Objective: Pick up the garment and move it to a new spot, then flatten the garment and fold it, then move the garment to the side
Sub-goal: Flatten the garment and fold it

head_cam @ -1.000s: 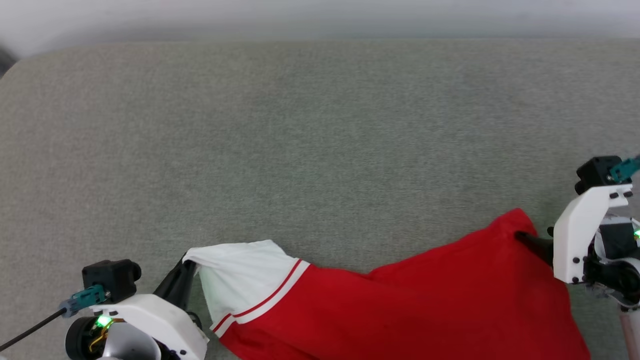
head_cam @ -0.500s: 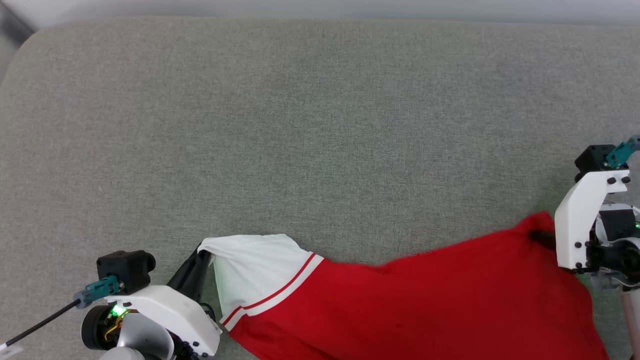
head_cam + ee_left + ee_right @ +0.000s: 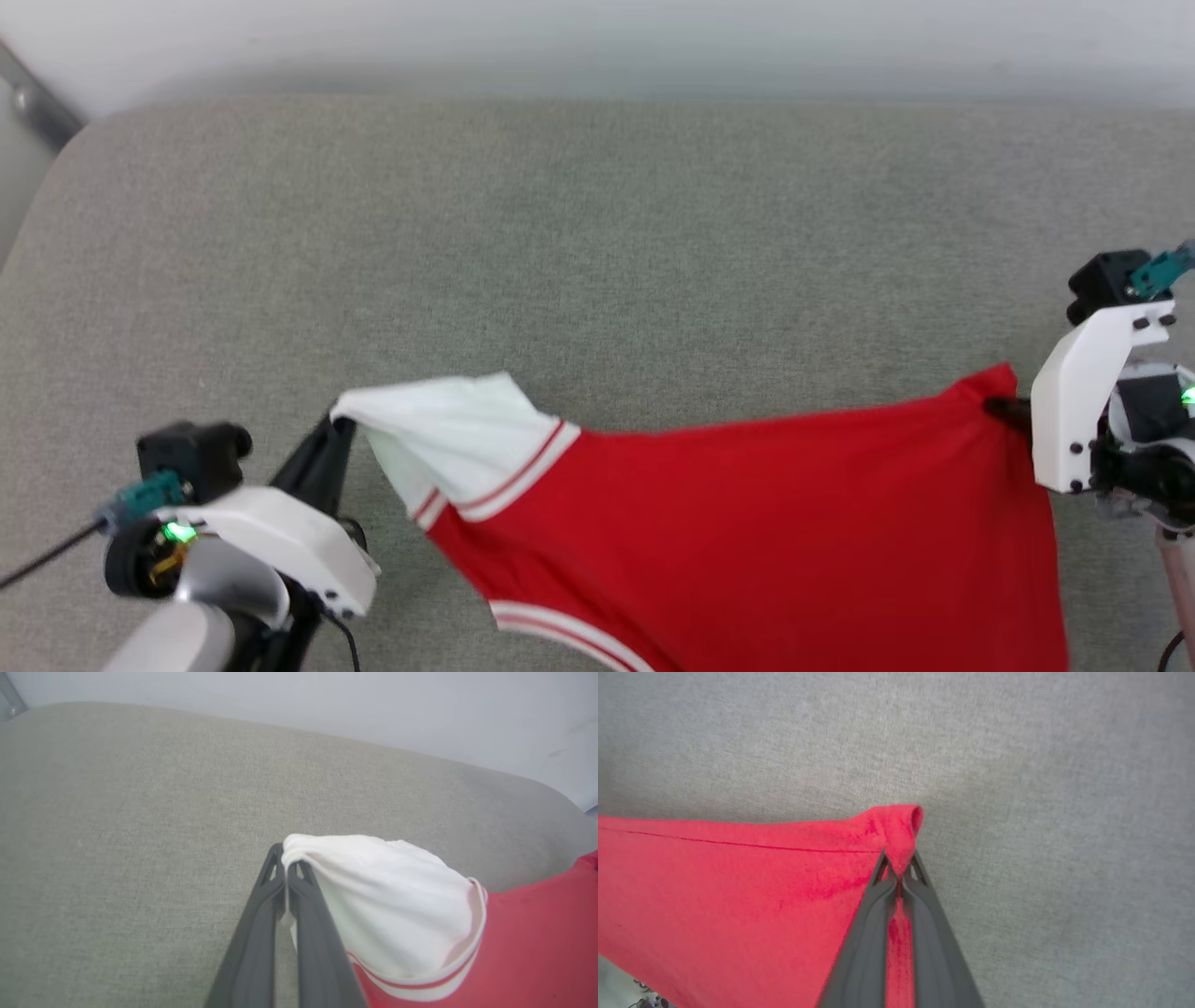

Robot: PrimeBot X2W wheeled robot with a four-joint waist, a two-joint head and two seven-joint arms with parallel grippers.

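Observation:
The garment (image 3: 747, 523) is a red shirt with a white, stripe-trimmed sleeve, stretched between my two grippers above the grey cushion. My left gripper (image 3: 334, 427) is shut on the tip of the white sleeve (image 3: 373, 896); the pinch shows in the left wrist view at the left gripper (image 3: 286, 855). At the right, my right gripper (image 3: 999, 408) is shut on the red hem corner (image 3: 896, 830), with the cloth pinched between the right gripper (image 3: 899, 870) jaws. The top edge of the garment runs taut from one grip to the other. No lettering shows.
The grey fabric cushion (image 3: 597, 261) spreads wide beyond the garment. A pale wall (image 3: 597, 37) runs along its far edge. A dark strip (image 3: 33, 98) shows past the cushion's rounded far left corner.
The right gripper has closed on the red hem corner. The shirt's top edge has pulled straighter and more of its lower striped trim has come into view; the camera has shifted too.

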